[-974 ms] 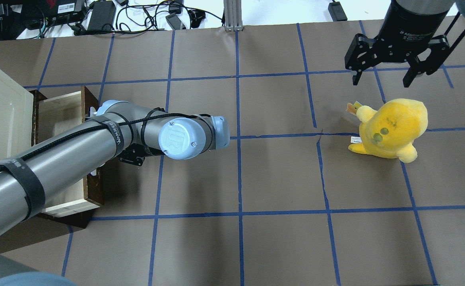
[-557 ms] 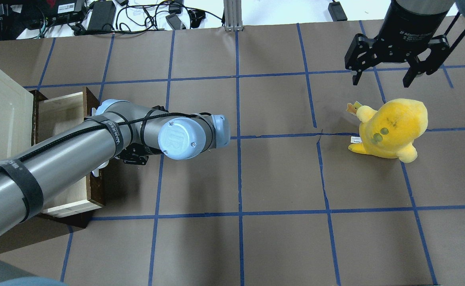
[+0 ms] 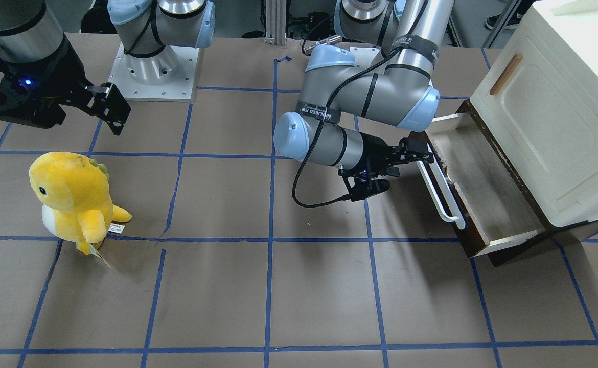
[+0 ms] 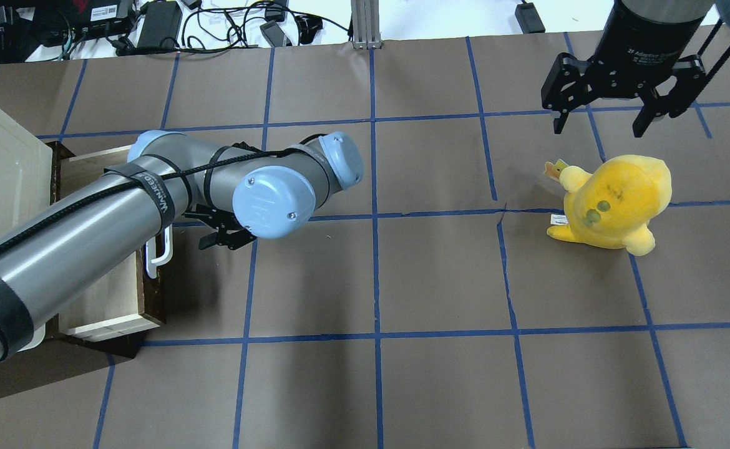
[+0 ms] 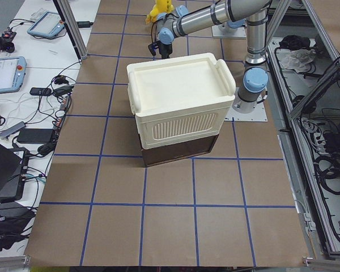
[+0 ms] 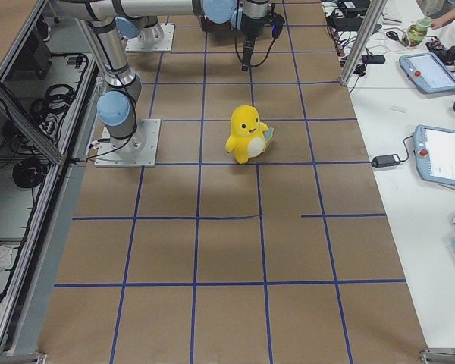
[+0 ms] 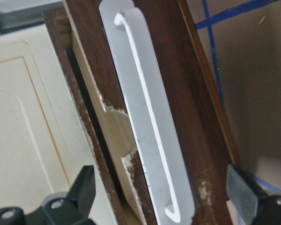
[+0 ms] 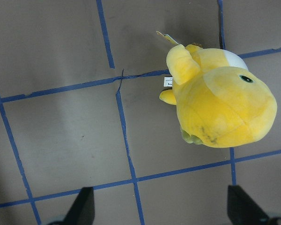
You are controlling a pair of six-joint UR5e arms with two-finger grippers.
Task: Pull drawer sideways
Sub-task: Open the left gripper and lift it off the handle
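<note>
The dark brown drawer (image 3: 483, 202) stands pulled out from under the cream cabinet (image 3: 549, 117), its pale wood interior showing. Its white bar handle (image 3: 439, 190) runs along the front and also shows in the overhead view (image 4: 158, 252) and in the left wrist view (image 7: 145, 126). My left gripper (image 3: 406, 168) is open and empty, just off the drawer front and pointing at the handle's robot-side end. In the left wrist view (image 7: 161, 178) its jaws stand wide, with the handle ahead between them. My right gripper (image 4: 614, 121) is open and empty, high over the far right.
A yellow plush toy (image 4: 614, 199) stands on the brown paper below my right gripper and shows in the right wrist view (image 8: 220, 103). The cabinet door has a small tan handle (image 3: 506, 74). Cables and power bricks (image 4: 159, 25) lie beyond the table's far edge.
The drawer slid out slightly further early on. My left wrist has since swung round and drawn back from the handle, so the open gripper now shows beside the drawer front. The right arm has not moved.
</note>
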